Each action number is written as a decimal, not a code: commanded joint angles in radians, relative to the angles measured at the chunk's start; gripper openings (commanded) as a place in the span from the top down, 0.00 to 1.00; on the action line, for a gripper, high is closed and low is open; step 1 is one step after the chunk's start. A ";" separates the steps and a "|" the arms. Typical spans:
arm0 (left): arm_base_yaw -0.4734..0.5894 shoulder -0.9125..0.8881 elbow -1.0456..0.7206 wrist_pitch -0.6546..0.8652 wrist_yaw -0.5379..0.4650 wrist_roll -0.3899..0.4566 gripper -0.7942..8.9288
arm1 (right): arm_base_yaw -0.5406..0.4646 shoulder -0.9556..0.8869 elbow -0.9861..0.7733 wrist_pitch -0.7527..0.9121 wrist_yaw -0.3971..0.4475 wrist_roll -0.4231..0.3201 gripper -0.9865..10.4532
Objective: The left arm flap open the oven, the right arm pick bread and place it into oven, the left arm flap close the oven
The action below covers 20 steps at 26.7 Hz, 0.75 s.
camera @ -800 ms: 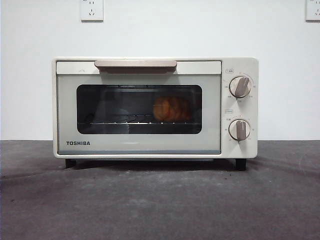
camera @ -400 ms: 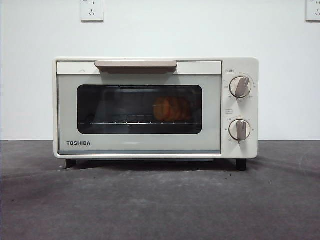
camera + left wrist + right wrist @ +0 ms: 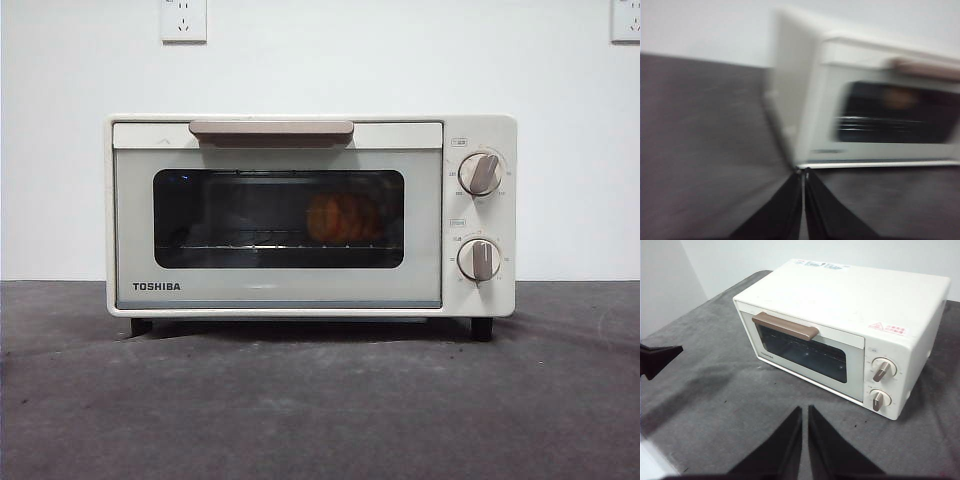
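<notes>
The cream oven [image 3: 300, 290] stands at mid-table with its door shut and the beige handle [image 3: 271, 129] at the top. Through the dark window the golden bread [image 3: 342, 217] rests on the rack, right of centre. No arm shows in the front view. In the blurred left wrist view, my left gripper [image 3: 803, 172] is shut and empty, off the oven [image 3: 815, 100] near its left front corner. My right gripper [image 3: 805, 409] is shut and empty, held back from the oven [image 3: 850, 295], in front of its door. The left arm's black tip [image 3: 660, 359] shows at that view's edge.
Two beige knobs [image 3: 480, 173] [image 3: 481, 260] sit on the oven's right panel. A dark grey cloth [image 3: 320, 400] covers the table, with a white wall behind and sockets [image 3: 184, 20] [image 3: 626, 20] high on it.
A faint reflection in the door glass has faded. The oven, its shut door and the bread inside have not moved.
</notes>
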 commanded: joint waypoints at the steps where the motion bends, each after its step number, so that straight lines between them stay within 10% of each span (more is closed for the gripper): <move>1: 0.000 -0.002 -0.023 0.019 -0.121 -0.005 0.90 | 0.006 0.003 0.019 0.014 0.000 -0.008 0.90; 20: 0.000 -0.002 -0.054 -0.033 -0.190 0.041 0.90 | 0.006 0.003 0.019 0.015 0.000 -0.008 0.90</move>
